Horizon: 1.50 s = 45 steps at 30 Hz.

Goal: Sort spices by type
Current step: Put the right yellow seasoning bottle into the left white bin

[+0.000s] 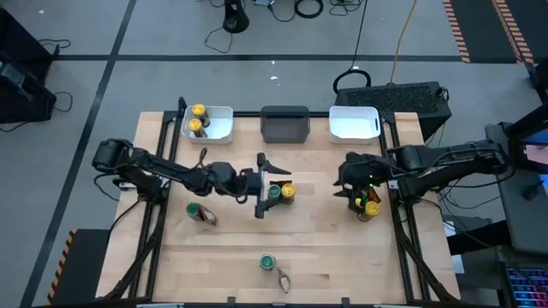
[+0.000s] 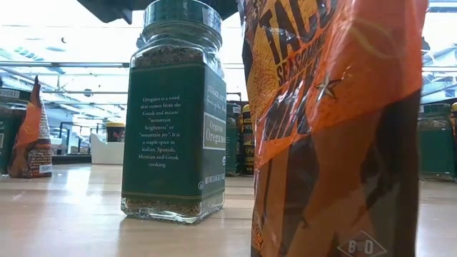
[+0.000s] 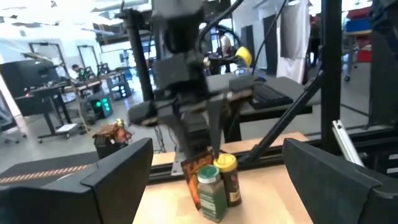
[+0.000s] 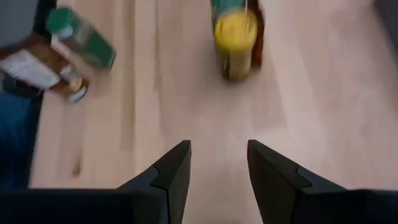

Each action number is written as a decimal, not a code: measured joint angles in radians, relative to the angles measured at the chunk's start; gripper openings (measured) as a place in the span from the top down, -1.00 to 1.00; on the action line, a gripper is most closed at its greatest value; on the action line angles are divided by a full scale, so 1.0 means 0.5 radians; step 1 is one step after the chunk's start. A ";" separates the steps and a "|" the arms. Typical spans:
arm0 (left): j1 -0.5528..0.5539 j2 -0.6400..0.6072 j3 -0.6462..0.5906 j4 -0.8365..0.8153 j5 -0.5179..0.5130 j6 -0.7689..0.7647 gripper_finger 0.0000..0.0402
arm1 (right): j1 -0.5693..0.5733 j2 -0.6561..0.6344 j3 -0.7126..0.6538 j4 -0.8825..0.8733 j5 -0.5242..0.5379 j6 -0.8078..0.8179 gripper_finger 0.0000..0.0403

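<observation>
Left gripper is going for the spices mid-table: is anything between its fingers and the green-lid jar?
Nothing visible. The left gripper stands open, facing the green-lid jar. A yellow-lid jar and a packet stand close against it, crowding the grasp.

Bright ceiling lights wash out the room behind the backlit oregano jar at table level. Both wrist views are blurred; overhead lighting is even, shadows soft.

We count two yellow-lidded jars in the left white bin, a green-lidded oregano jar upright mid-table, orange taco packet just beside.
</observation>
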 joint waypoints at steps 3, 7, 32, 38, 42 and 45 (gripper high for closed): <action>0.006 0.033 0.000 0.038 -0.066 0.001 -0.78 | 0.092 0.000 0.081 -0.312 -0.006 0.268 0.30; 0.030 0.033 0.000 0.053 -0.090 -0.052 -0.78 | 0.208 0.000 0.117 -0.602 -0.083 0.607 0.30; 0.029 0.033 0.000 -0.009 -0.069 -0.048 -0.78 | 0.433 0.006 -0.124 -0.880 -0.259 0.946 -0.27; 0.029 0.033 0.000 -0.010 -0.069 -0.043 -0.78 | 0.432 0.005 -0.167 -0.850 -0.252 0.881 -0.51; 0.029 0.033 0.000 -0.010 -0.069 -0.044 -0.78 | 0.433 0.007 -0.167 -0.852 -0.156 0.880 -0.54; 0.029 0.033 0.000 -0.011 -0.069 -0.044 -0.78 | 0.433 0.012 -0.167 -0.850 -0.135 0.850 -0.53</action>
